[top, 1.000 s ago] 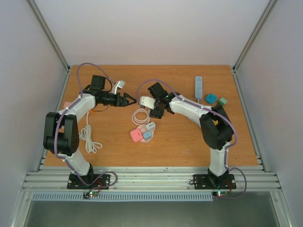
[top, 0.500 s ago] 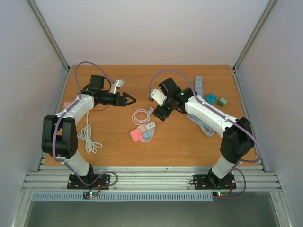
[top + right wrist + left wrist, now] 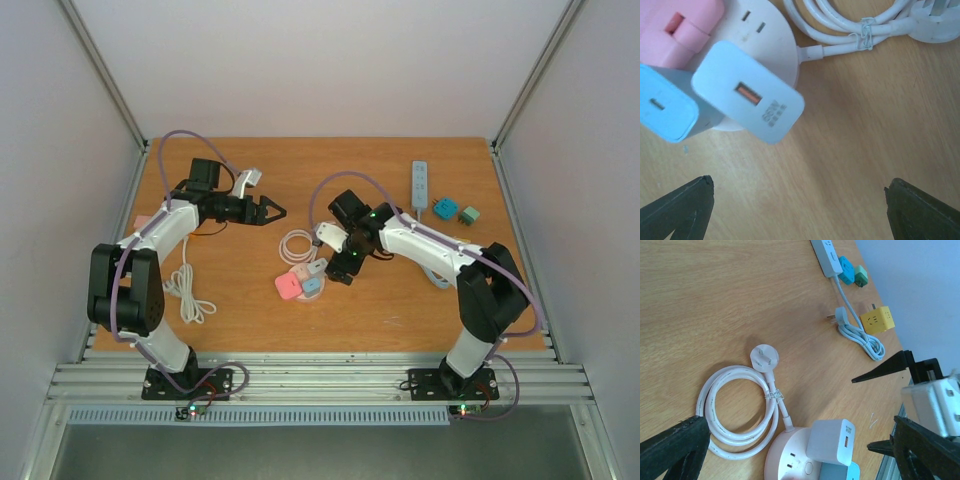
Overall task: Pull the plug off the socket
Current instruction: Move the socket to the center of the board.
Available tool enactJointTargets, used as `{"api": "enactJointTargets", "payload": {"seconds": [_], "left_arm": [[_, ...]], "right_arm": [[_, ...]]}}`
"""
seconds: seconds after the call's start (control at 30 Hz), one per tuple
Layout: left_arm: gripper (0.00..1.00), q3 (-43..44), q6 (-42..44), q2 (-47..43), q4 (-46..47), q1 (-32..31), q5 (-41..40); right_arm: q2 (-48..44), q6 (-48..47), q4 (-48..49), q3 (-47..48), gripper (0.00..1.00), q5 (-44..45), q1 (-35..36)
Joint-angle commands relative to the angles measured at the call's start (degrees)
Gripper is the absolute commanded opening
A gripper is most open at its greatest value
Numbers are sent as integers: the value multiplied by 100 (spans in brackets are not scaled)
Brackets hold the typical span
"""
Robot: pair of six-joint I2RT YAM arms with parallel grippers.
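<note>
Right claw (image 3: pixel 800 200): released, jaws spread wide, nothing between them, over bare table (image 3: pixel 855 130). Just ahead, the white plug (image 3: pixel 747 97) sits in the round socket (image 3: pixel 767 22), touching a blue charger (image 3: pixel 665 112); a pink plug (image 3: pixel 680 25) is beside them. The coiled cord (image 3: pixel 840 22) lies beyond. My left claw (image 3: pixel 272 211) is likewise spread, well apart.

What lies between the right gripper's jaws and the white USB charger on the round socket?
Nothing: the right wrist view shows only bare wooden table between the right gripper and the white USB charger.
</note>
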Motion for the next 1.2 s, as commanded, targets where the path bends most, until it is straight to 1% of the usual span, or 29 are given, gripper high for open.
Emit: {"api": "enactJointTargets", "payload": {"seconds": [0.0, 0.13, 0.33, 0.5, 0.63, 0.7, 0.83, 0.97, 1.03, 1.17], "left_arm": [[99, -45, 84, -215, 206, 35, -18], [99, -48, 90, -222, 206, 33, -9], [99, -60, 77, -240, 217, 34, 6], [99, -57, 71, -261, 235, 39, -27], [99, -58, 61, -328, 241, 63, -182], [99, -72, 30, -381, 275, 103, -260], [99, -158, -115, -449, 486, 258, -404], [99, -179, -236, -428, 560, 385, -530], [99, -181, -269, -414, 557, 455, -564], [99, -201, -288, -433, 552, 530, -600]], "right_arm": [[357, 133, 246, 350, 94, 376, 43], [700, 147, 337, 706, 94, 670, 42], [1157, 151, 425, 1328, 94, 736, 48], [1730, 197, 357, 2159, 94, 634, 41], [2194, 414, 3, 2939, 94, 577, 43], [2147, 555, -91, 2991, 94, 548, 48], [1812, 715, -65, 2727, 94, 363, 74], [1578, 739, 52, 2522, 94, 284, 254], [1585, 729, 87, 2536, 94, 302, 385], [1854, 773, 57, 2767, 94, 651, 575]]}}
